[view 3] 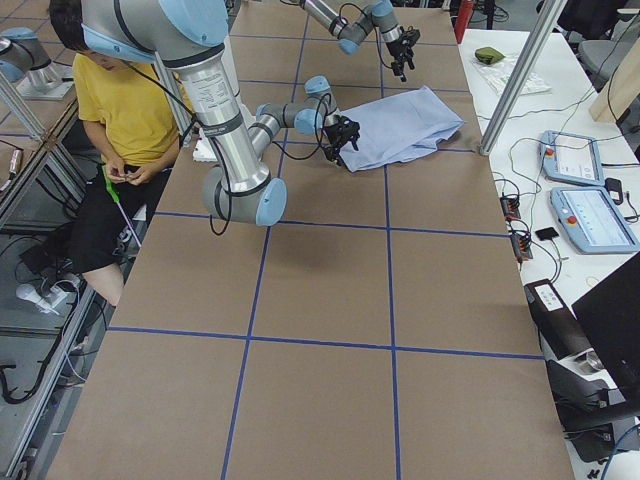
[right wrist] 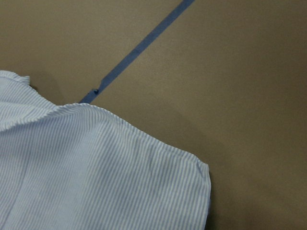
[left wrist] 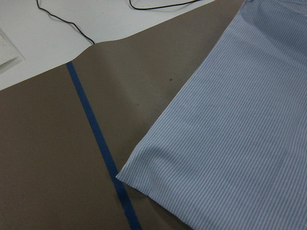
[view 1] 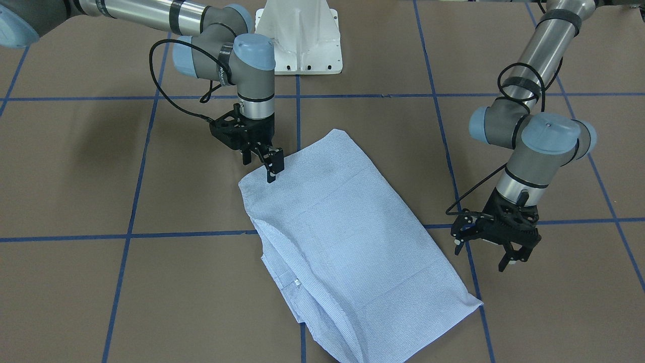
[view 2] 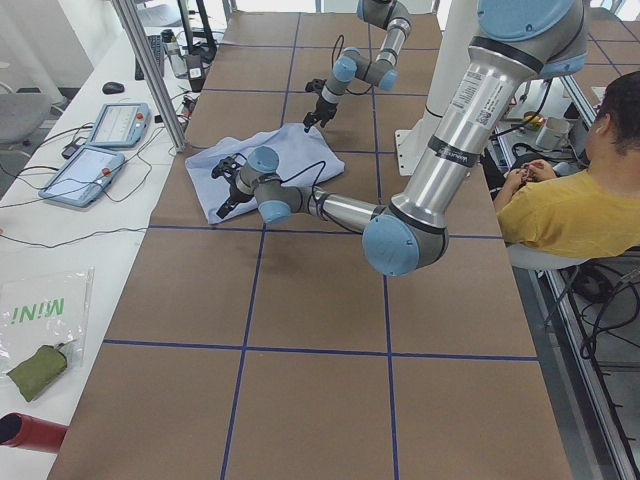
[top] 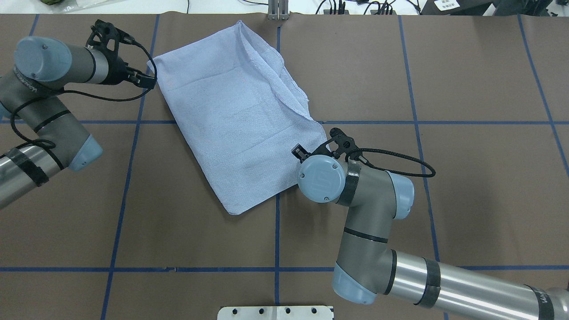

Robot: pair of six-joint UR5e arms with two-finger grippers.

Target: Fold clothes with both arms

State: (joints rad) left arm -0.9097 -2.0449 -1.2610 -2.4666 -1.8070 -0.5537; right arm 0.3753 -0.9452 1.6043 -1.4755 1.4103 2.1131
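The light blue striped shirt (view 1: 347, 237) lies folded into a slanted oblong on the brown table, with loose layered edges along one long side and a small white label (view 1: 297, 282) showing there. It also shows in the overhead view (top: 235, 120). My right gripper (view 1: 259, 169) is open and hovers just over the shirt's near right corner; the right wrist view shows that corner (right wrist: 86, 172) lying flat. My left gripper (view 1: 484, 254) is open and empty, beside the shirt's far corner (left wrist: 144, 167), apart from it. In the overhead view it (top: 149, 82) sits at that corner's edge.
The white pedestal base (view 1: 300, 40) stands at the robot's side of the table. Blue tape lines (view 1: 126, 234) cross the brown surface. The table's far edge with cables (top: 346, 6) runs just beyond the shirt. An operator in yellow (view 2: 570, 210) sits beside the table.
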